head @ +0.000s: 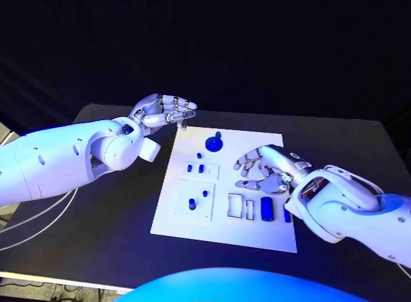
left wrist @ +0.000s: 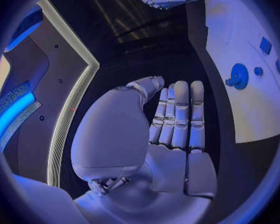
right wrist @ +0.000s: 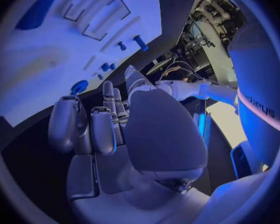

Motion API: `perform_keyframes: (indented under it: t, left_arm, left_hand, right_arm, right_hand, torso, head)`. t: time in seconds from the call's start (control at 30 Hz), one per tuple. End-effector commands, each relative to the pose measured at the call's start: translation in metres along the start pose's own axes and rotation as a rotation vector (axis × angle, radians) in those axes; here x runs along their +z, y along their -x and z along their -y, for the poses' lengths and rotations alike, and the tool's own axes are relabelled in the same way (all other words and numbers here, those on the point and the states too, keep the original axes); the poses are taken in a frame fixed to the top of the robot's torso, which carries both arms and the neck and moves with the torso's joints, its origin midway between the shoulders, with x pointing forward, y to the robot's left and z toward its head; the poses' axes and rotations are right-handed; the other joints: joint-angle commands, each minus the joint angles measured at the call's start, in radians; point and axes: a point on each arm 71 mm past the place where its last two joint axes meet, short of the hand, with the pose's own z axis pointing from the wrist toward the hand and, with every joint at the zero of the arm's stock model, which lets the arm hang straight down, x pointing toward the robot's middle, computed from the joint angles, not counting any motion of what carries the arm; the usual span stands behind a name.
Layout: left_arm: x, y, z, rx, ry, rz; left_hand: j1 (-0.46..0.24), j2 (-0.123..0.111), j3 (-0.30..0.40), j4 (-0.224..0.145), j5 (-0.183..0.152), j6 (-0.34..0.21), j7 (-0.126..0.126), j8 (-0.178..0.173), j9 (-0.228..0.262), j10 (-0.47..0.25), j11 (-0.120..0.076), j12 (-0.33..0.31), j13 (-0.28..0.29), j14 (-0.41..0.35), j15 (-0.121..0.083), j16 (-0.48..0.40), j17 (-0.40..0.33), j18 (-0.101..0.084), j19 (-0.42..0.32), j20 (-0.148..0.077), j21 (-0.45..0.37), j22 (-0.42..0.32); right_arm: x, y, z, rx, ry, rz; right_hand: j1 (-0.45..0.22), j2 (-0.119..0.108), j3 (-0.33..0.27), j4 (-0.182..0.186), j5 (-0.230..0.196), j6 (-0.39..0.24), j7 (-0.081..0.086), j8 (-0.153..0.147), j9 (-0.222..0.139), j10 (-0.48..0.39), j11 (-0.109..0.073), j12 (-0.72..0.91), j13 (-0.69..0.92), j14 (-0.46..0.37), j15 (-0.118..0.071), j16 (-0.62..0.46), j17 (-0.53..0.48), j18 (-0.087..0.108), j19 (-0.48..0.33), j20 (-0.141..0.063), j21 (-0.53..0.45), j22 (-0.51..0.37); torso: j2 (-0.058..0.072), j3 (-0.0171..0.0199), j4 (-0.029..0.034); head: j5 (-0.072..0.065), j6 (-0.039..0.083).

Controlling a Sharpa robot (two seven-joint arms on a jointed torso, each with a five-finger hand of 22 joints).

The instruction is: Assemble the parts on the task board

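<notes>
The white task board (head: 225, 234) lies mid-table with blue parts on it: a round gear (head: 213, 144) near the far edge, a small peg (head: 199, 155), two short pieces (head: 195, 168), one more (head: 192, 203) and a cylinder (head: 266, 208) near the front. My left hand (head: 164, 112) hovers over the board's far left corner; in the left wrist view its fingers (left wrist: 179, 115) are stretched side by side with nothing in them, and the gear (left wrist: 239, 76) lies beyond. My right hand (head: 264, 170) hangs over the board's right half, loosely curled, and I see nothing held in its fingers (right wrist: 99, 129).
Black table (head: 97, 239) surrounds the board on all sides. Rectangular slot frames (head: 234, 206) sit by the cylinder at the board's front. Pale cables (head: 24, 226) trail off the table's left edge under my left arm.
</notes>
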Motion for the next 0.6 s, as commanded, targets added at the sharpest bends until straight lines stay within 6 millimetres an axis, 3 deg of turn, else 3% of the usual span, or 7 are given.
perform_keyframes:
  t: [0.03,0.13,0.2,0.23,0.3,0.47,0.6]
  left_arm:
    - [-0.001,-0.004,0.000,-0.014,-0.006,-0.014]
    - [-0.002,-0.007,-0.002,-0.019,-0.002,-0.018]
    - [-0.003,-0.009,-0.004,-0.023,0.001,-0.021]
    - [-0.004,-0.010,-0.005,-0.024,0.002,-0.022]
    - [-0.005,-0.011,-0.006,-0.027,0.005,-0.025]
    - [-0.006,-0.015,-0.009,-0.034,0.010,-0.032]
    - [-0.006,-0.016,-0.010,-0.038,0.011,-0.037]
  left_hand:
    - [0.003,0.002,-0.001,-0.006,0.004,-0.004,0.004,0.000,-0.002,-0.007,-0.001,0.004,-0.001,-0.008,-0.001,-0.004,-0.001,0.013,-0.001,0.000,-0.002,0.001]
    - [0.003,0.002,-0.001,-0.006,0.004,-0.004,0.004,0.000,-0.002,-0.007,-0.001,0.004,-0.001,-0.008,-0.001,-0.004,-0.001,0.013,-0.001,0.000,-0.002,0.001]
    - [0.002,0.001,-0.001,-0.005,0.004,-0.004,0.004,0.000,-0.002,-0.007,-0.001,0.004,-0.001,-0.008,-0.001,-0.004,-0.001,0.013,-0.001,0.000,-0.002,0.001]
    - [0.002,0.001,-0.001,-0.005,0.004,-0.004,0.004,0.000,-0.002,-0.007,-0.001,0.004,-0.001,-0.008,-0.001,-0.004,-0.001,0.013,-0.001,0.000,-0.002,0.001]
    - [0.002,0.001,-0.001,-0.005,0.004,-0.004,0.004,0.000,-0.002,-0.007,-0.001,0.004,-0.001,-0.008,-0.001,-0.004,-0.001,0.013,-0.001,0.000,-0.002,0.001]
    - [0.000,0.002,-0.002,-0.004,0.004,-0.004,0.004,0.000,-0.002,-0.007,-0.001,0.004,-0.002,-0.008,0.000,-0.004,-0.001,0.012,-0.001,0.001,-0.002,0.001]
    - [0.000,0.002,-0.002,-0.004,0.004,-0.004,0.004,0.000,-0.002,-0.007,-0.001,0.004,-0.002,-0.008,0.000,-0.004,-0.001,0.012,-0.001,0.001,-0.002,0.001]
  right_arm:
    - [-0.012,0.007,0.020,0.212,-0.140,-0.068]
    - [-0.029,0.016,0.041,0.234,-0.247,-0.088]
    - [-0.039,0.019,0.051,0.232,-0.296,-0.090]
    - [-0.045,0.019,0.055,0.226,-0.322,-0.093]
    - [-0.056,0.018,0.061,0.205,-0.368,-0.102]
    - [-0.073,0.007,0.069,0.124,-0.447,-0.134]
    - [-0.078,-0.006,0.071,0.089,-0.480,-0.155]
  right_hand:
    - [-0.026,-0.004,-0.001,0.001,0.009,0.018,-0.015,0.018,0.006,0.097,-0.030,0.053,0.038,0.045,-0.020,0.033,0.074,-0.024,0.063,-0.015,0.078,0.182]
    - [-0.091,0.001,-0.032,-0.002,-0.010,0.029,-0.038,0.057,0.026,0.150,-0.054,0.231,0.244,0.045,-0.042,0.031,0.065,-0.032,0.071,-0.038,0.123,0.202]
    - [-0.112,0.011,-0.055,-0.002,-0.010,0.020,-0.040,0.088,0.052,0.206,-0.065,0.628,0.721,0.065,-0.045,0.075,0.158,-0.051,0.088,-0.043,0.229,0.235]
    - [-0.119,0.031,-0.059,0.009,-0.006,0.017,-0.041,0.105,0.066,0.212,-0.060,0.728,0.851,0.070,-0.042,0.090,0.194,-0.056,0.093,-0.043,0.261,0.245]
    - [-0.151,0.033,-0.093,0.003,-0.008,0.020,-0.050,0.138,0.094,0.266,-0.062,0.886,1.054,0.078,-0.048,0.111,0.244,-0.065,0.101,-0.042,0.309,0.257]
    - [-0.215,0.048,-0.174,0.006,0.013,0.023,-0.061,0.182,0.130,0.343,-0.069,1.032,1.246,0.087,-0.052,0.130,0.292,-0.069,0.105,-0.047,0.335,0.263]
    - [-0.264,0.051,-0.225,0.008,0.032,0.015,-0.062,0.193,0.141,0.359,-0.069,1.058,1.282,0.090,-0.053,0.137,0.312,-0.069,0.105,-0.048,0.335,0.263]
  torso:
    - [-0.007,-0.0030,-0.0088]
    - [-0.010,-0.0031,-0.0112]
    - [-0.013,-0.0024,-0.0126]
    - [-0.015,-0.0023,-0.0132]
    - [-0.017,-0.0014,-0.0153]
    - [-0.021,-0.0010,-0.0206]
    - [-0.021,-0.0009,-0.0218]
  head:
    - [-0.037,0.006]
    - [-0.061,0.013]
    - [-0.073,0.011]
    - [-0.079,0.012]
    - [-0.083,0.010]
    - [-0.091,0.002]
    - [-0.091,-0.003]
